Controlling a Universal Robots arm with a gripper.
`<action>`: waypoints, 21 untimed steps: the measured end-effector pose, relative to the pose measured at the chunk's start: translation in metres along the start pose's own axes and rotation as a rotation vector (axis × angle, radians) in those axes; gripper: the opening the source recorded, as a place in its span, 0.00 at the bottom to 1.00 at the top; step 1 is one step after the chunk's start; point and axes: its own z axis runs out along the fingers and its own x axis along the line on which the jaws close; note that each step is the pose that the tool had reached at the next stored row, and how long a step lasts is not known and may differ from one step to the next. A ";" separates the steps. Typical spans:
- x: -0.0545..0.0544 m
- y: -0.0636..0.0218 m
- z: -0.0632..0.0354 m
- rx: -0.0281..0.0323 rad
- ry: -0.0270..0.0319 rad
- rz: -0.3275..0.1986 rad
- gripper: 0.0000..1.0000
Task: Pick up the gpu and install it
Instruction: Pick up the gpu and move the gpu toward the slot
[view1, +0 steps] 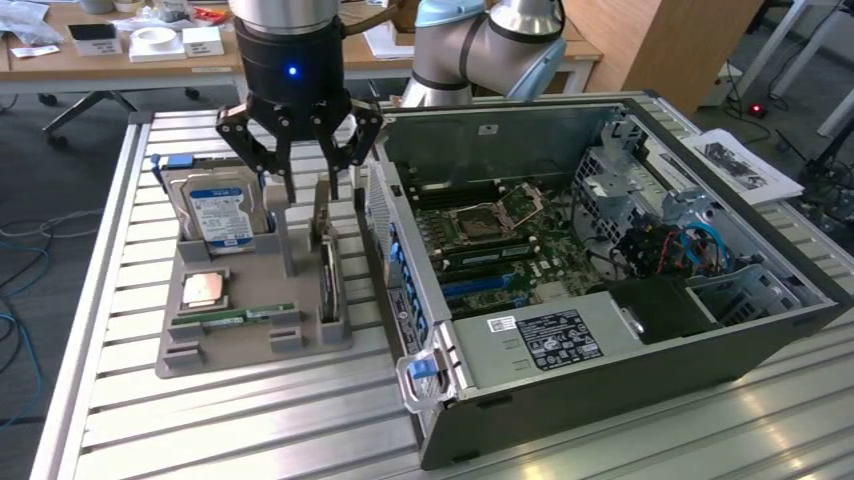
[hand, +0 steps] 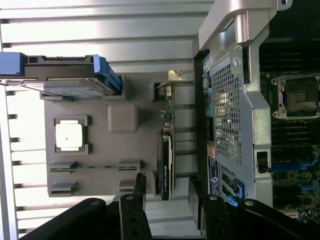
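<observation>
Hovering: tool (hand: 167, 186), jaws apart, flanking one end of the gpu (hand: 164, 167), apparently not touching. Gpu stands on edge in the grey tray (view1: 247, 345), beside the open case (view1: 561, 345). Risk, I judge: off-centre closing tilts the card, jamming it in its slot.

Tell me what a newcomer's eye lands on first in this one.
The open computer case sits on the exterior view's right, its circuit board bare. Beside it, the gripper hangs with fingers spread over the graphics card, which stands on edge in a grey holder next to a hard drive.
</observation>
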 end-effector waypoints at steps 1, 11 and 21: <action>0.000 -0.0001 0.0016 0.0000 0.0000 0.000 0.47; 0.001 -0.0008 0.0179 0.0000 0.0000 0.000 0.47; 0.001 -0.0016 0.0359 0.0000 0.0000 0.000 0.47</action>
